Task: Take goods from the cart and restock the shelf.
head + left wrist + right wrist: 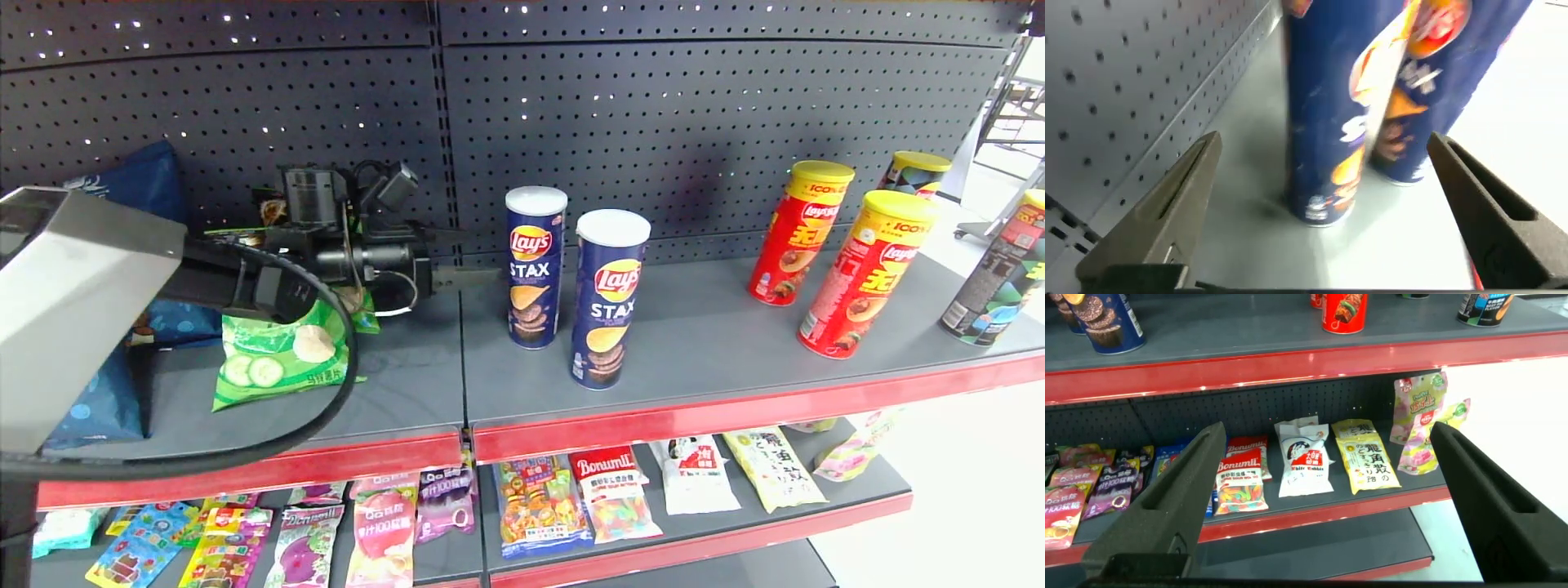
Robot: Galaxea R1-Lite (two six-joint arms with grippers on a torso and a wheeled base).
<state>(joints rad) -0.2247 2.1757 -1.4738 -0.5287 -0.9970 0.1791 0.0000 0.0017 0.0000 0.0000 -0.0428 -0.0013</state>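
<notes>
left gripper [478, 278]: spread, empty, low over the shelf [710, 327]
blue cans [535, 269]: upright on shelf, straight ahead of its tips, rear one nearest
right gripper [1327, 426]: spread, facing lower shelf [1388, 502], farther off

2 blue cans [535, 269], 2 red [865, 278], 2 blk [992, 278]

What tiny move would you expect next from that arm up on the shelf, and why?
Probably a straight pull-back of the left end effector, away from the two blue chip cans. Its fingers are open and hold nothing, and both cans stand upright on the upper shelf just ahead of it, so drawing back without swinging sideways seems safest against knocking them over.
</notes>
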